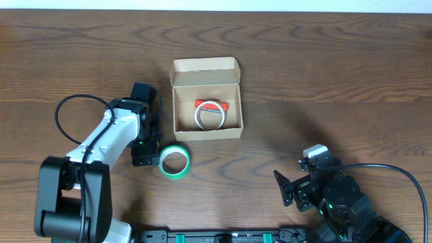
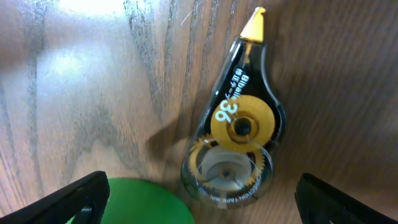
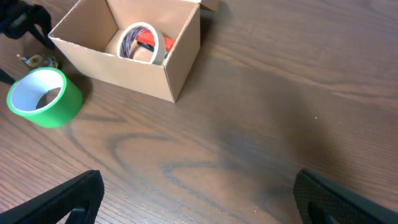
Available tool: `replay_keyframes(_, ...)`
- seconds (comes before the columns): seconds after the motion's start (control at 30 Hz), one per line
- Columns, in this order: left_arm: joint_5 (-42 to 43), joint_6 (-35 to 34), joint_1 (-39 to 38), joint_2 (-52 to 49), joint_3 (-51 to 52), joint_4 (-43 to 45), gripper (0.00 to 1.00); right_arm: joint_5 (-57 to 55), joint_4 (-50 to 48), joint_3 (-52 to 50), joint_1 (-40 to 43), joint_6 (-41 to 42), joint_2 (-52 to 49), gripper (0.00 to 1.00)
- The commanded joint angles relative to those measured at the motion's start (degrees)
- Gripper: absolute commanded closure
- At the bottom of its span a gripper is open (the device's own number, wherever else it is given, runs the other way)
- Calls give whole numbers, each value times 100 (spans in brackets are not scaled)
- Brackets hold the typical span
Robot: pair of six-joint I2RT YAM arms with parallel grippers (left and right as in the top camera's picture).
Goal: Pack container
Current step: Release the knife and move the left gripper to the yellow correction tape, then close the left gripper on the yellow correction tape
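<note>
"Two things lie loose on the table [image 1: 337, 81]: a green tape roll [image 1: 174, 162] and a correction-tape dispenser [image 2: 233, 143]. The container [image 1: 206, 101] stands mid-table with its flap back, a white roll [image 1: 210, 116] and something red [image 1: 202, 103] inside."

"And the left pincer [image 2: 200, 190]?"

"Spread wide, empty, hanging over the dispenser. The green roll lies just beside it, so I'd worry that a finger comes down on the roll's rim, or that the smooth dispenser skids out as the pincer closes."

"The right pincer [image 3: 199, 186]?"

"Spread too, holding nothing, well apart at the near right."

"Does the overhead show the dispenser?"

"No, the arm hides it. Only the left wrist view shows it plainly. The right wrist view shows the container's side wall and depth, which the overhead flattens."
</note>
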State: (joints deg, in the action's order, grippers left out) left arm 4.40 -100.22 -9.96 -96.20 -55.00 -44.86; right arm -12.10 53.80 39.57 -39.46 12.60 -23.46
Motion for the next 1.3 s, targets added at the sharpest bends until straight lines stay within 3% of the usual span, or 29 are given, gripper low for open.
replay_keyframes(0.0, 22, 125, 50, -120, 24, -9, 2, -55, 2, -2, -33, 63, 35, 1)
replay_keyframes(0.23, 166, 127, 160, -282, 24, 20, 0, -55, 2, -2, -33, 63, 35, 1)
replay_keyframes(0.27, 184, 127, 170, -291, 24, 33, 5, -55, 2, -2, -33, 63, 35, 1)
replay_keyframes(0.8, 404, 144, 175, -573, 24, 363, 13, -55, 2, -2, -33, 63, 35, 1)
replay_keyframes(1.27, 402, 144, 181, -579, 24, 365, 37, -55, 2, -2, -33, 63, 35, 1)
